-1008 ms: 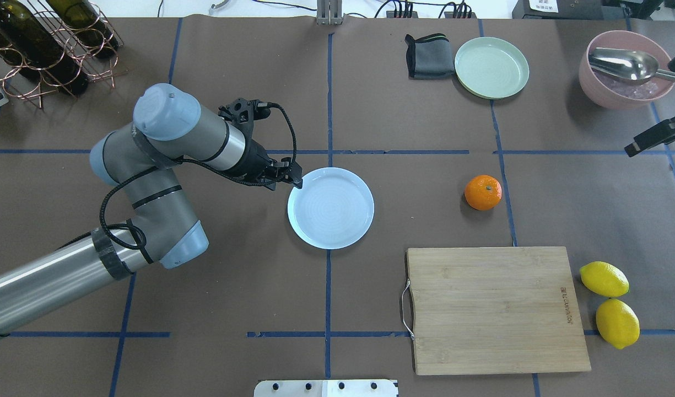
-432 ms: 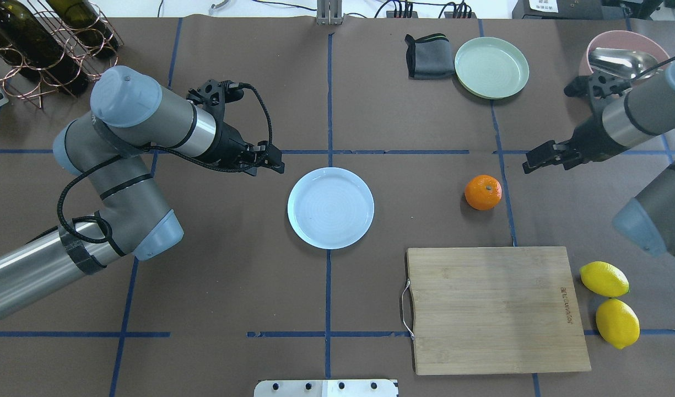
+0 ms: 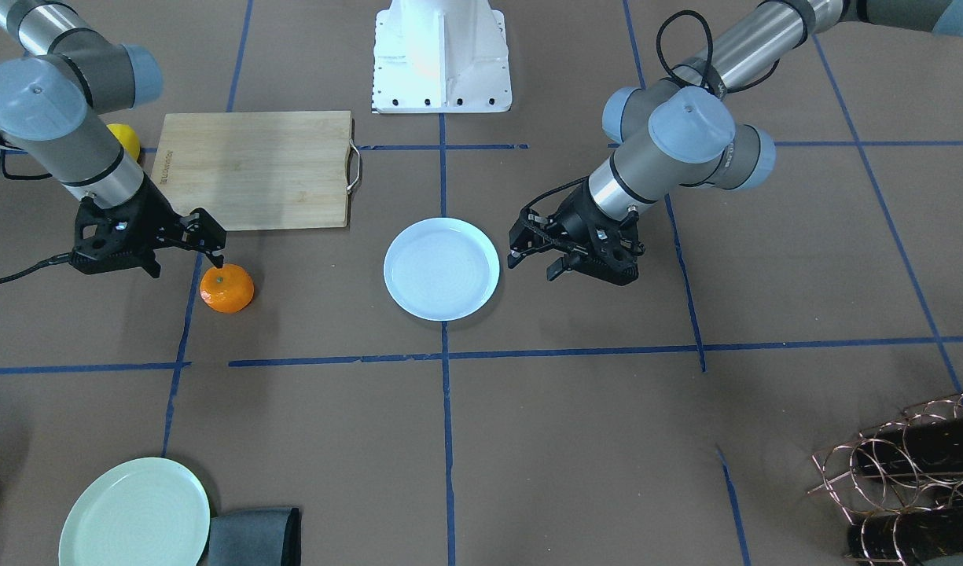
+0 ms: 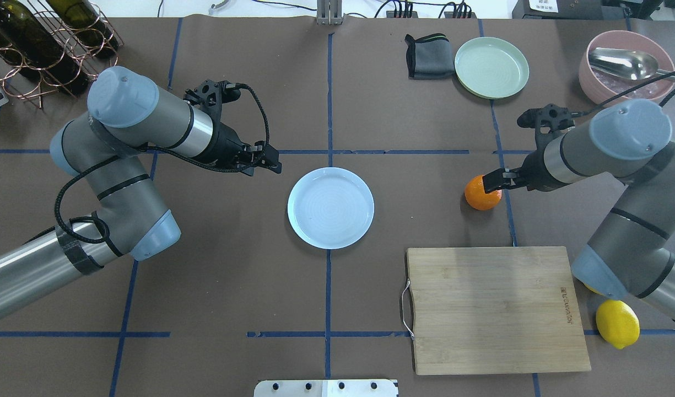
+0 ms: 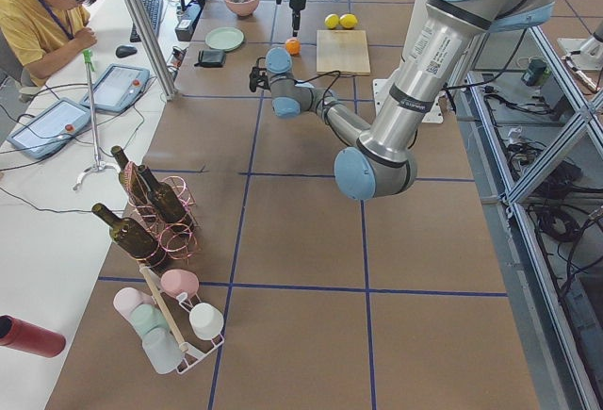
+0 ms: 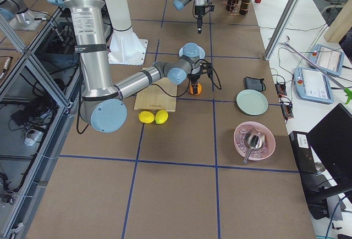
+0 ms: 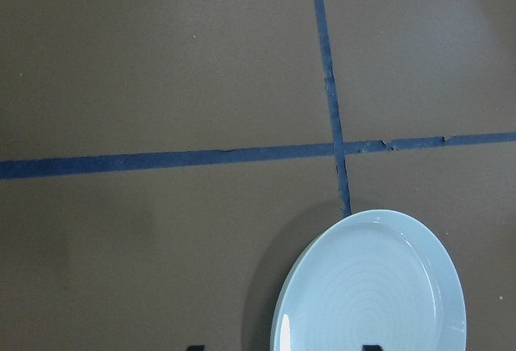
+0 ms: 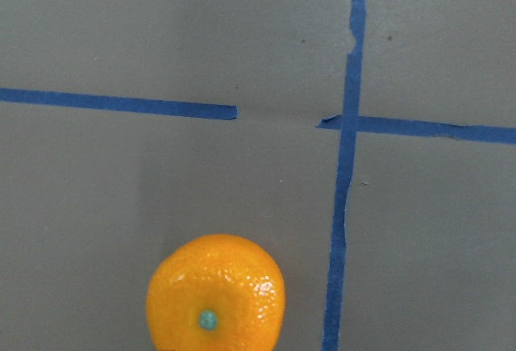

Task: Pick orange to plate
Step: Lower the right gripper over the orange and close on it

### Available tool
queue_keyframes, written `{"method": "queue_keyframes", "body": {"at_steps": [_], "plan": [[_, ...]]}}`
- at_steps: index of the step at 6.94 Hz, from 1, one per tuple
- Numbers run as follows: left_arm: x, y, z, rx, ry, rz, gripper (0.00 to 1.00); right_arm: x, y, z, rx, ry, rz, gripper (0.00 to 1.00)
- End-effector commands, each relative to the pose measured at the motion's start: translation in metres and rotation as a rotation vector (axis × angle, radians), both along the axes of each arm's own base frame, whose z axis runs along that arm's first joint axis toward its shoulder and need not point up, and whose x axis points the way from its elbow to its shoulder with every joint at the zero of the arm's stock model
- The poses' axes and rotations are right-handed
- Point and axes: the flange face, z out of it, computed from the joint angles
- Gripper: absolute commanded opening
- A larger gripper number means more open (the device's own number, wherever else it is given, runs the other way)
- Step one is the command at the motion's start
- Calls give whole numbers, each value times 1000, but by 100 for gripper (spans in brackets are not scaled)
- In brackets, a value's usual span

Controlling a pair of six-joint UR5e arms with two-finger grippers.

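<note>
One orange [image 4: 478, 199] out there, just the one. Two plates now: a pale blue plate [image 4: 330, 208] and a green plate [image 4: 491, 67]. Two lemons [image 6: 146, 117], side by side. One cutting board [image 4: 494, 309], one grey cloth [image 4: 427, 56], one pink bowl [image 4: 595, 88], one spoon [image 4: 624, 63] in it.

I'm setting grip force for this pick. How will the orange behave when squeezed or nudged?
The orange is round and sits on the flat table, so an off-centre nudge would probably roll it. Its peel looks glossy, so it may slip in a light grip. Being small fruit, it is likely light and slightly yielding.
</note>
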Motion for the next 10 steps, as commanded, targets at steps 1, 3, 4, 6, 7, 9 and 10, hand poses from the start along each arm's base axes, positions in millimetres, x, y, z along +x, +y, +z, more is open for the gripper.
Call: {"method": "queue_keyframes", "body": {"at_steps": [1,3,4,6,7,9,10], "plan": [[0,0,1,-1,-2,-1,72,-24,5,-10,-7,22,-8,100],[0,0,1,-1,-2,-1,73,-31,-2,-11,-6,58,12,100],[0,0,3,-3,-4,-1,73,-35,-2,-6,-10,69,10,100],[-2,1,2,1,-2,-2,88,-42,-2,4,-11,88,2,100],[-2,1,2,-1,-2,-2,88,-44,-2,6,-10,90,2,100],[-2,1,2,1,-2,-3,89,-53,-7,2,-8,85,1,100],[-2,1,2,2,-1,-3,89,-56,-9,0,-9,83,3,100]]}}
